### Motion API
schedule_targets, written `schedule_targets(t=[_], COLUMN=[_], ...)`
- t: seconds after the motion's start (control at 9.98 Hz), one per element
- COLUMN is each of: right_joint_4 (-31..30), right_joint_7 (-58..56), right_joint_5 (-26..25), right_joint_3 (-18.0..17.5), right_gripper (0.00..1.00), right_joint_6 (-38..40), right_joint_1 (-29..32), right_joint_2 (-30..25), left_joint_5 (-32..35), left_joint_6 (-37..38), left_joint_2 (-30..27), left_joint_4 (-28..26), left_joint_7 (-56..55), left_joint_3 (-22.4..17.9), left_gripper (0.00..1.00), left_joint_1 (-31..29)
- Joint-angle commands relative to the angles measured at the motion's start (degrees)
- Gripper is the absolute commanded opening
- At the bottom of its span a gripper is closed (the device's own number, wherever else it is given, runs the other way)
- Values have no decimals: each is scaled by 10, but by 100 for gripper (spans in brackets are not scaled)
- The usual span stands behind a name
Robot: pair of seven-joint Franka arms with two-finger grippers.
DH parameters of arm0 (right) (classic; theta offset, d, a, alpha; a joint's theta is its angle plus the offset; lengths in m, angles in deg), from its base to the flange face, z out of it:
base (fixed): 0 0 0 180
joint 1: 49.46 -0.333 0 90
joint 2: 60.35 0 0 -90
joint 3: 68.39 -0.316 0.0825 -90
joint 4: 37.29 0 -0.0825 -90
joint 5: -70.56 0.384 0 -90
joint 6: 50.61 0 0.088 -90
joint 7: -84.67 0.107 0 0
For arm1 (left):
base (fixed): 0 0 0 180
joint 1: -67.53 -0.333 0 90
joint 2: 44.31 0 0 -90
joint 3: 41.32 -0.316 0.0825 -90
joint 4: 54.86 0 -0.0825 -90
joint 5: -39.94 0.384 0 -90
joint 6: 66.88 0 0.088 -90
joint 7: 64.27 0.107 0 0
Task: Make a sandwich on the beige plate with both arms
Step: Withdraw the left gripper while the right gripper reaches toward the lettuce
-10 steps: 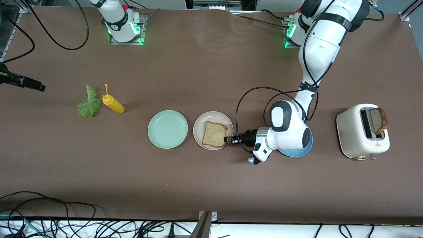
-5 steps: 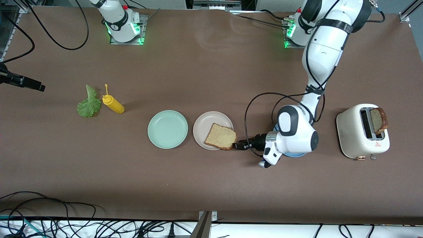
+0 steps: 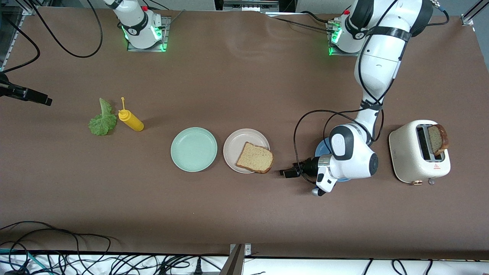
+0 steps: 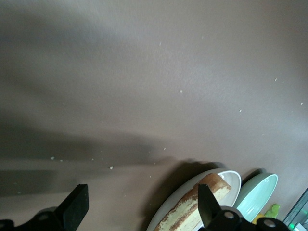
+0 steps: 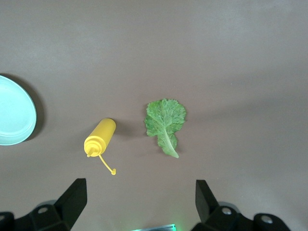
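One brown bread slice (image 3: 255, 157) lies flat on the beige plate (image 3: 240, 142), its crust overhanging the rim toward the left arm's end. My left gripper (image 3: 287, 172) hovers low over the table between that plate and a blue plate (image 3: 321, 147), open and holding nothing, a short gap from the slice. The left wrist view shows the slice's edge (image 4: 185, 215) and the plate rim (image 4: 230, 176) past my open left gripper (image 4: 141, 195). A second slice (image 3: 437, 139) stands in the toaster (image 3: 412, 160). My right gripper (image 5: 139, 192) hangs open, high over the lettuce leaf (image 5: 165, 120).
A mint-green plate (image 3: 194, 149) sits beside the beige one toward the right arm's end. A yellow squeeze bottle (image 3: 131, 120) lies next to the lettuce (image 3: 102, 122). Cables run along the table edge nearest the front camera.
My left gripper opened, released the bread slice and drew back toward the blue plate. The slice turned and slid partway over the beige plate's rim. The right arm stayed still.
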Motion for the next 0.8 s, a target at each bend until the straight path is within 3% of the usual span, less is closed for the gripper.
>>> schedule_targets(t=[0.0, 0.3, 0.5, 0.7], right_joint_4=[-3, -3, -2, -4], right_joint_7=[-3, 4, 8, 6], right_joint_5=[-7, -1, 21, 32], right_joint_3=[-1, -3, -20, -19], right_gripper=[100, 100, 100, 100], right_joint_6=[4, 4, -1, -2], right_joint_1=[2, -1, -8, -5], right_joint_2=[-9, -4, -3, 2], left_joint_5=[22, 253, 326, 347], left_joint_6=[6, 41, 43, 90], left_joint_2=[-19, -124, -234, -335], left_joint_4=[2, -15, -68, -121], left_joint_7=[-1, 0, 2, 2], left_joint_3=[-10, -20, -20, -20], left_gripper=[100, 100, 100, 100], left_joint_1=[9, -23, -71, -103])
